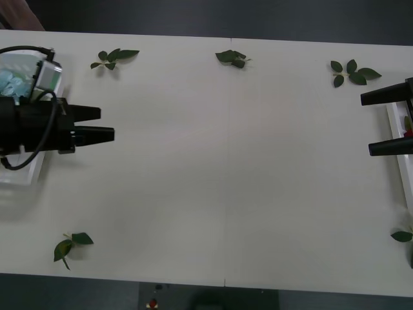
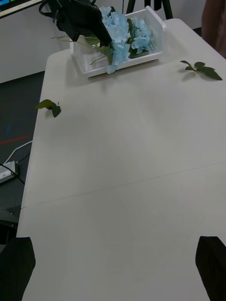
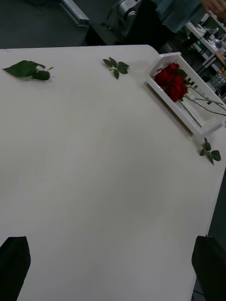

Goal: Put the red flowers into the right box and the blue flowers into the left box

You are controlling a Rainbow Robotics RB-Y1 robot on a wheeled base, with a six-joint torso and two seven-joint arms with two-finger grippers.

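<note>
The blue flowers [image 1: 13,81] lie heaped in the left box [image 1: 27,175] at the table's left edge; the right wrist view shows the same pale heads [image 2: 120,29] spilling over the box's near rim [image 2: 117,67]. My left gripper [image 1: 107,124] hovers just right of that box, open and holding nothing, its black fingers pointing toward the table's middle. The red flowers [image 3: 172,83] rest in the right box [image 3: 181,114], whose edge [image 1: 399,156] shows at the far right. My right gripper [image 1: 365,124] is open beside it with nothing between its fingers.
Loose green leaf sprigs lie along the far edge [image 1: 115,58] [image 1: 232,58] [image 1: 352,71], near the front left [image 1: 71,245] and at the front right [image 1: 401,236]. The white table [image 1: 232,181] stretches wide between the two boxes.
</note>
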